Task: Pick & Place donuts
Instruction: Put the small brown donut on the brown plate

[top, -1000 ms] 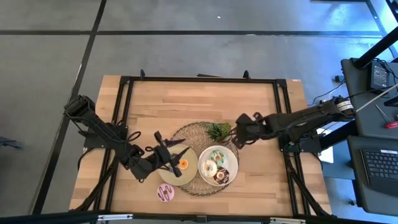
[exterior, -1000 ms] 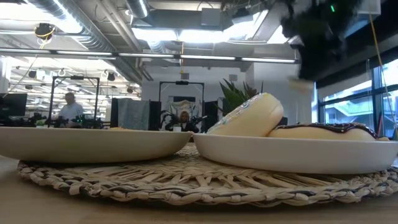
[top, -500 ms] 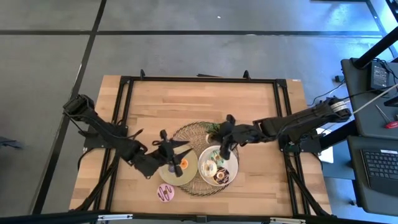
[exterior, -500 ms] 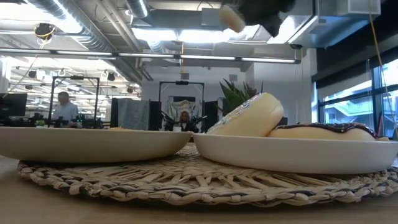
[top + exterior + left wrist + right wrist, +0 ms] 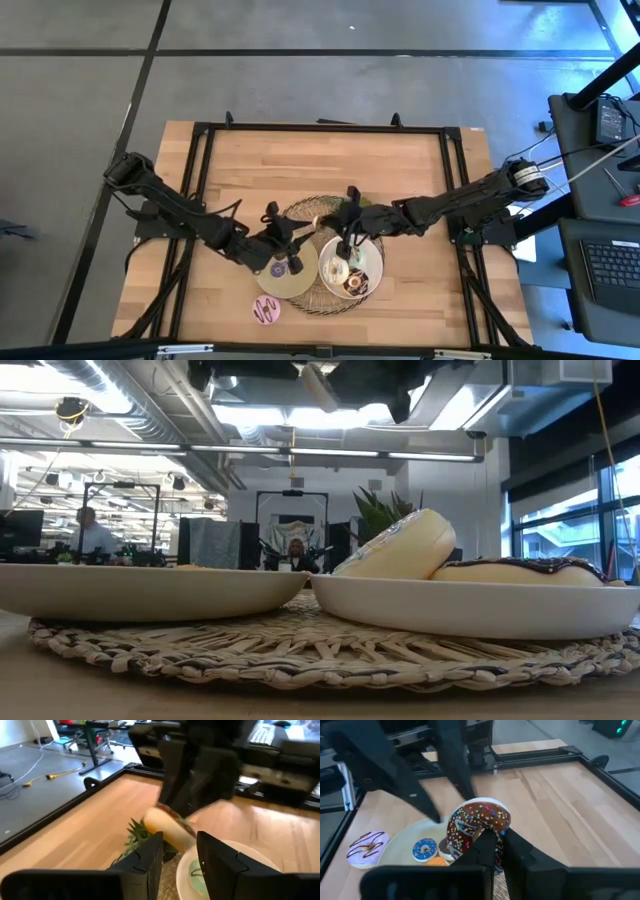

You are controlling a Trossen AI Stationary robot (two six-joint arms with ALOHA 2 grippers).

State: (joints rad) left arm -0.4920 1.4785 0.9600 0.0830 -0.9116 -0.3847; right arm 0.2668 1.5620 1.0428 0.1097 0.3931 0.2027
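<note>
In the high view, a wooden table point(image 5: 300, 165) fills the middle of the frame, and a round woven mat point(image 5: 312, 212) lies in its lower centre with two plates on it. The left plate point(image 5: 277, 283) sits on the mat's lower left and the right plate point(image 5: 368, 272) on its lower right. The right gripper point(image 5: 322, 222) reaches from the right side of the frame to the middle of the mat, just above the gap between the two plates, and its fingers are closed on a chocolate donut with sprinkles point(image 5: 479, 822), which is lifted above the plates; the right wrist view shows this donut clamped between the two dark fingers. The left gripper point(image 5: 290, 262) comes from the left side of the frame and hangs over the left plate; its two fingers stand partly apart with nothing between them, as the left wrist view shows. On the left plate a small blue donut point(image 5: 424, 848) and an orange donut point(image 5: 438, 861) lie near each other. On the right plate a cream donut point(image 5: 400, 547) leans tilted beside a chocolate-iced donut point(image 5: 520, 569). A pink striped donut point(image 5: 267, 309) lies on the bare table, at the lower left of the mat. A green leafy sprig point(image 5: 383, 512) stands behind the plates in the low view.
</note>
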